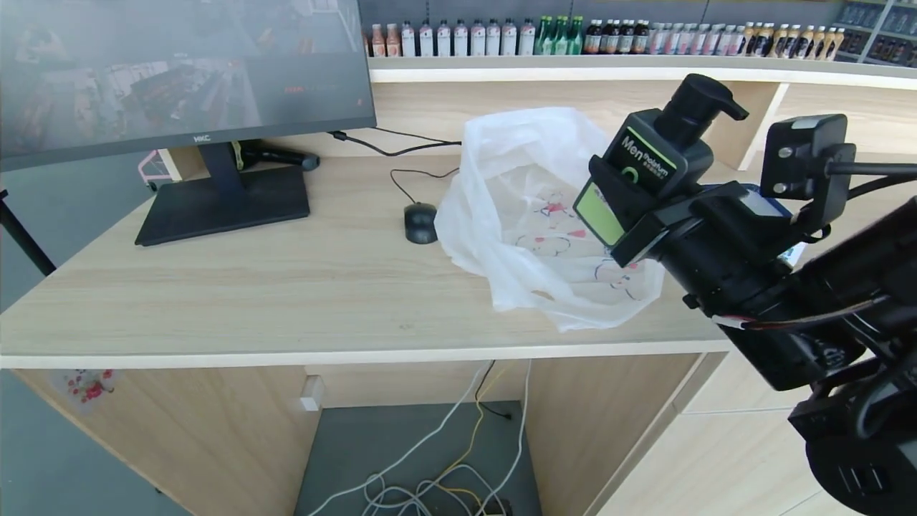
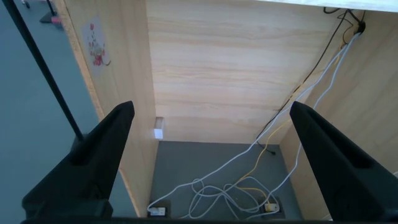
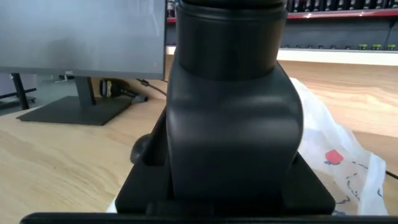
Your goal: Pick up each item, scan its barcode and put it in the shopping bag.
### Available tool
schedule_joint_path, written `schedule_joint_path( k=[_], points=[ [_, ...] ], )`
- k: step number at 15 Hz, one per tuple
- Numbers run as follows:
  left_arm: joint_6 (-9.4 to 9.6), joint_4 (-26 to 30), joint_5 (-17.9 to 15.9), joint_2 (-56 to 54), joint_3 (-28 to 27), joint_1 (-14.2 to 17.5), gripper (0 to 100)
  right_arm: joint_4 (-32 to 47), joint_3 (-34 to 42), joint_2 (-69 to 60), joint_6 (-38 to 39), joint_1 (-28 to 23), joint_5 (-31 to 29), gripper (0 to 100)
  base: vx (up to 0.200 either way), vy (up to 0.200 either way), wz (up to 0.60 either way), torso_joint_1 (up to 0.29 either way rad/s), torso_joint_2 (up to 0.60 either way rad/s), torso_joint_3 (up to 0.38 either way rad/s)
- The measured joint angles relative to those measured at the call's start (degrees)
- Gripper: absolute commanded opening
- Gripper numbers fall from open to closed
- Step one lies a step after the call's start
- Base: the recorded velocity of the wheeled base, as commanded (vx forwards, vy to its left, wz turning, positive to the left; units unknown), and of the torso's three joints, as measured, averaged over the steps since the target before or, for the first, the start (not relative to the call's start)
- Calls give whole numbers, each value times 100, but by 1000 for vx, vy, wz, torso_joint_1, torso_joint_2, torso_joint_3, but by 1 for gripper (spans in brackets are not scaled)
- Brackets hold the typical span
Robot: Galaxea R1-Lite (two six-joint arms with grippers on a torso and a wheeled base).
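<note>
— Right, which step are you on?
— You're in the carrying part. Your right pincer (image 1: pixel 625 215) is clenched on the black pump bottle (image 1: pixel 648 154), gripping its body, with the pump head pointing up and away from the wrist. The white shopping bag (image 1: pixel 523 208) sits on the counter (image 1: pixel 251 301) just below and beyond that pincer, its mouth slack and facing up.
— Has the bottle been scanned?
— I can't tell. A dark handheld device (image 1: pixel 276 155), possibly the scanner, lies well off to the pincer's left, by the foot of the monitor (image 1: pixel 179 64). If the barcode hasn't been read, you'd need to swing the bottle that way with its label turned toward the reader.
— And if it has?
— Then bring the bottle over the bag's opening, lower it inside, and only then let go. The film looks limp, so aim for the middle of the mouth.
— The other arm?
— Your left pincer (image 2: pixel 208 118) is released, spread wide with nothing in it, down below the counter, with loose cables (image 2: pixel 236 186) ahead of it.
</note>
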Motion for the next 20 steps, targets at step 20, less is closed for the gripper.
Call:
schedule_joint_path(
  k=[20],
  points=[
    [0,-2,-2,0,0,5,100,5094,-4542,1128,161,-435,134,0,0,0,0,0,0,0]
  ],
)
